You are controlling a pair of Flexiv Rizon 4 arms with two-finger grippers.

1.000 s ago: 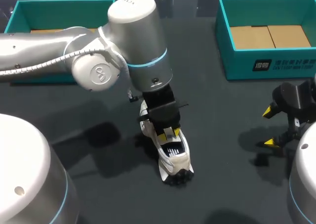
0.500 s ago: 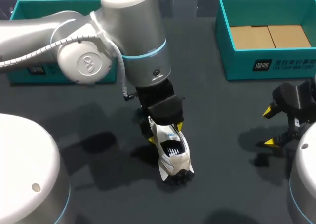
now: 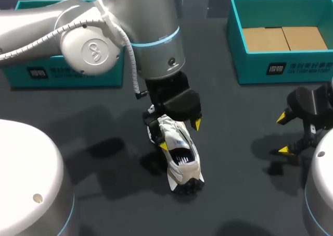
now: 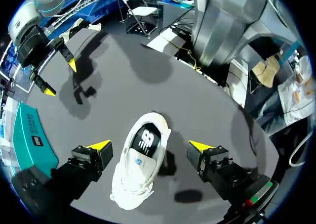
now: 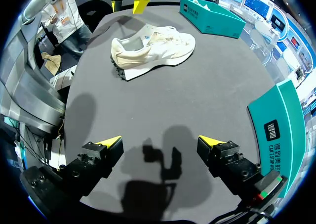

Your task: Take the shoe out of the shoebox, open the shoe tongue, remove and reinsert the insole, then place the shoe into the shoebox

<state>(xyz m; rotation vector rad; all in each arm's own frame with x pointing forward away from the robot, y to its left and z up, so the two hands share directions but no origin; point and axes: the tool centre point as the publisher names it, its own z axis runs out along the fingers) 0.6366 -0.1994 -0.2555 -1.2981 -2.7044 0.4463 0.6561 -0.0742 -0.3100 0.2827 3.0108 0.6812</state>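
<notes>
The dark table [image 3: 104, 126] carries two teal shoeboxes, one at the far right [image 3: 281, 72] and one at the far left [image 3: 62, 74]. The left one is partly hidden behind my left arm [image 3: 140, 33]. The right box shows only brown card on its floor, so the first step reads as done: the shoe [image 3: 179, 158] is out. It stands on its sole near the middle of the table, well apart from both boxes, with its heel toward the robot's side.

The left wrist view looks straight down into the shoe's opening, where a dark insole [image 4: 146, 141] lies flat inside. From this moment alone I cannot tell whether it has yet to come out or has already gone back in (the tongue's state is also hard to judge). At the least, returning the shoe to a box is still to come.

The left gripper [image 3: 181, 135] hangs just over the laced front half of the shoe with its fingers spread wide. One yellow tip sits on each side of the upper, and in the wrist view both stand clear of it — it grips nothing. The right gripper [image 3: 285, 134] hovers above bare table near the right edge, well apart from the shoe. It is equally wide open and holds nothing.
</notes>
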